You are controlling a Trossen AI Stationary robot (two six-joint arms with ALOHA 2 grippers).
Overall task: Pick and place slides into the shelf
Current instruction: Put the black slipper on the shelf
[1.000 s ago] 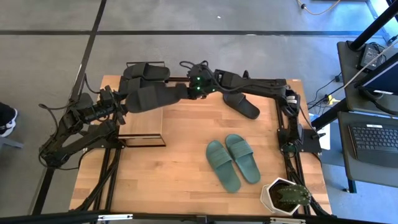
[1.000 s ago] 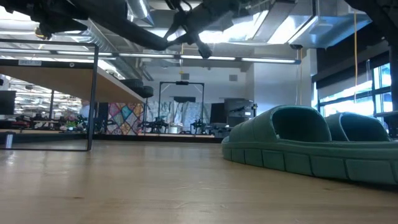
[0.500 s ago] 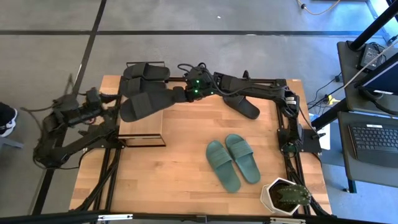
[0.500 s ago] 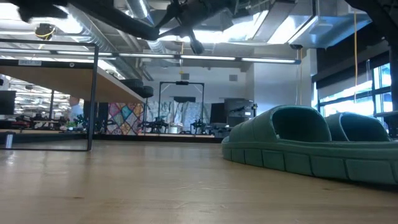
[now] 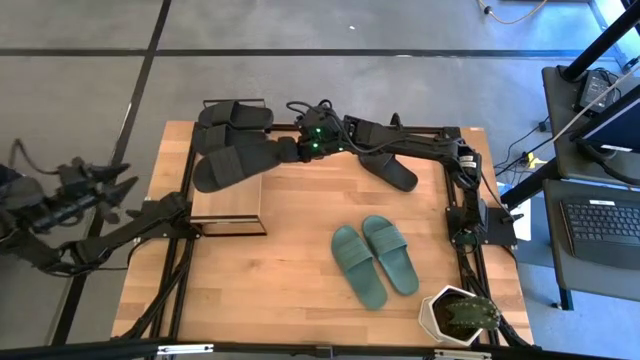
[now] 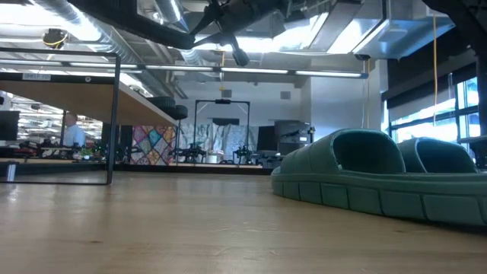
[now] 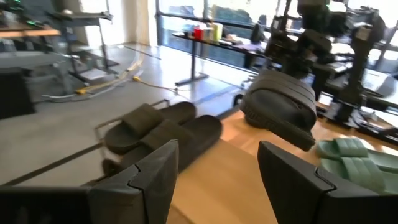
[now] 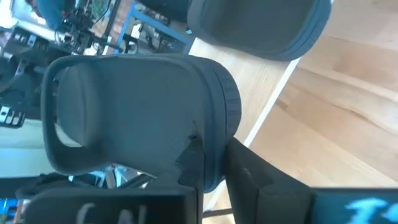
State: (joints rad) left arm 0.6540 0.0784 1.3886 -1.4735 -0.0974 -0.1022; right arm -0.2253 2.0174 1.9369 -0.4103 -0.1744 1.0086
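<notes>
I see the worktop (image 5: 300, 290) with the shelf (image 5: 228, 200) on its left part, and I place everything else from that shelf. My right arm reaches across the far side, its gripper (image 5: 292, 150) clamped on the heel of a black slide (image 5: 232, 163) that hangs over the shelf's middle (toe pointing left, just above the top board as far as I can tell). My left arm is pulled well off to the left of the shelf, beyond the worktop edge, with its gripper (image 5: 122, 188) holding nothing and its fingers (image 7: 146, 180) spread apart in the wrist view. On the far part of the shelf's top board lies a black pair (image 5: 232, 114) side by side. To the right of the shelf, near the far edge, is one more black slide (image 5: 388, 170). The teal pair (image 5: 374, 257) sits further right and nearer me, side by side. A potted plant (image 5: 460, 315) stands at the near right corner.
</notes>
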